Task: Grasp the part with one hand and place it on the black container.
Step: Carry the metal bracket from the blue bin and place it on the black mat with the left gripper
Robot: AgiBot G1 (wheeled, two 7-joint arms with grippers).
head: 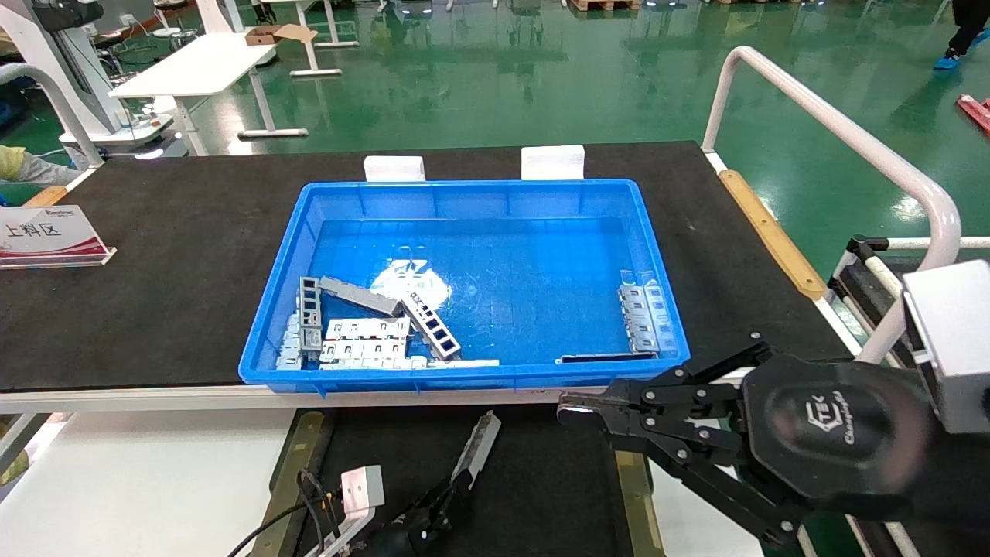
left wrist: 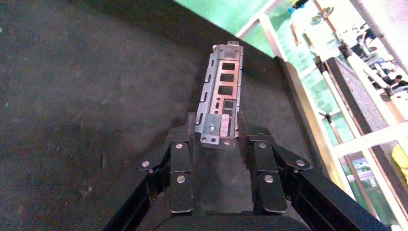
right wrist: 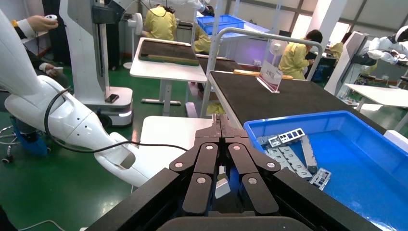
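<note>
The part (left wrist: 220, 94) you are carrying is pinched at one end only: the jaws of the left gripper (left wrist: 217, 129) close on its short bottom edge, and the rest of the windowed channel sticks out well beyond the fingertips (left wrist: 191, 126), over the black container (left wrist: 86, 96). In the head view the strip (head: 476, 449) rises at a slant from the jaws toward the blue bin (head: 657, 255).

Your main risk is that narrow hold. With so much metal hanging past the jaws, the strip could pivot or slide out if you swing or tilt the wrist fast. If you open while the far end sits high, it may drop on one end, bounce, and skid toward the brass-coloured strip (head: 290, 464) at the panel's edge or off the panel. I would lower until it lies nearly flat just above the textured surface, then release. The right gripper (head: 568, 414) hangs near the bin's front rim, beside the container, with its jaws pressed together on nothing; keep your path away from it.

The black container holds nothing that I can see under the jaws. The blue bin, beyond the jaws on the bench (head: 155, 255), holds a heap of similar metal parts (head: 363, 329) in one front corner and a few more (head: 638, 313) against the opposite wall.
</note>
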